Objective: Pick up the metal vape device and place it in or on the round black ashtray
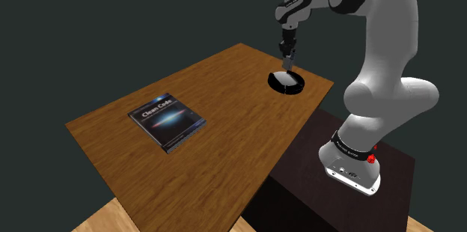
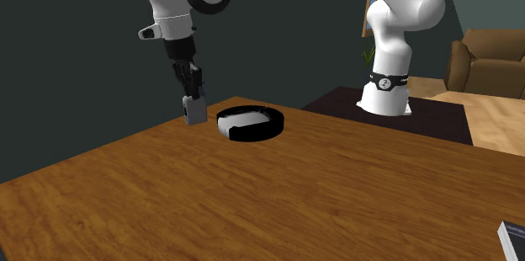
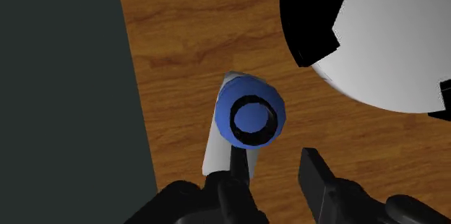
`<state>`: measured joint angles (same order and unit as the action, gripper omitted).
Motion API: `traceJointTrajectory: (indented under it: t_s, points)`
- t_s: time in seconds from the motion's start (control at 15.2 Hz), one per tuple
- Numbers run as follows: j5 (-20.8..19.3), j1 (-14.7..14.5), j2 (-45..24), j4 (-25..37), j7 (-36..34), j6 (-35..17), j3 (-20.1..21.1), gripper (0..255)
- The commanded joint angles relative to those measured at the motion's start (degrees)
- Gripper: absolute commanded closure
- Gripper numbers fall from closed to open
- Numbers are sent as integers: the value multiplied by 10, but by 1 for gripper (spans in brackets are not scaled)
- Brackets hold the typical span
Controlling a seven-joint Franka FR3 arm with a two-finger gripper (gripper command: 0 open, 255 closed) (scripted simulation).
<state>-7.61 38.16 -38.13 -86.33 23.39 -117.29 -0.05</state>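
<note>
The vape device (image 2: 194, 109) is a short grey body with a blue, black-ringed top (image 3: 251, 118). It stands close to the table's far edge in the second exterior view, just left of the round black ashtray (image 2: 250, 123) with its pale inside (image 3: 390, 49). My gripper (image 2: 192, 89) hangs straight over the device, fingers apart. In the wrist view the grey body runs behind one finger (image 3: 235, 179), while the other finger (image 3: 318, 175) stands apart from it. In the shoulder view the gripper (image 1: 287, 62) hovers at the ashtray's (image 1: 287, 81) far rim.
A dark book (image 1: 167, 120) lies mid-table, well away from the ashtray. The wooden table (image 1: 224, 148) ends right beside the device, with dark wall beyond. The robot's stand (image 1: 299, 185) adjoins the table. A brown sofa (image 2: 492, 57) sits far off.
</note>
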Motion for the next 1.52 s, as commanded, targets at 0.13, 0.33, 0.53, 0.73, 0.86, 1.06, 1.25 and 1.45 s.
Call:
traceJointTrajectory:
  t_s: [0.13, 0.33, 0.53, 0.73, 0.86, 1.06, 1.25, 1.45]
  points:
    - [-85, -78, -60, 69, -105, 37, -53, 0]
    - [-86, -74, -67, 59, -106, 19, -54, 0]
    - [-88, -71, -76, 51, -108, 1, -56, 0]
    - [-88, -70, -77, 49, -108, -2, -56, 0]
    - [-88, -70, -77, 49, -108, -2, -56, 0]
    - [-88, -70, -77, 49, -108, -2, -56, 0]
    - [-88, -70, -77, 49, -108, -2, -56, 255]
    - [-88, -70, -77, 49, -108, -2, -56, 255]
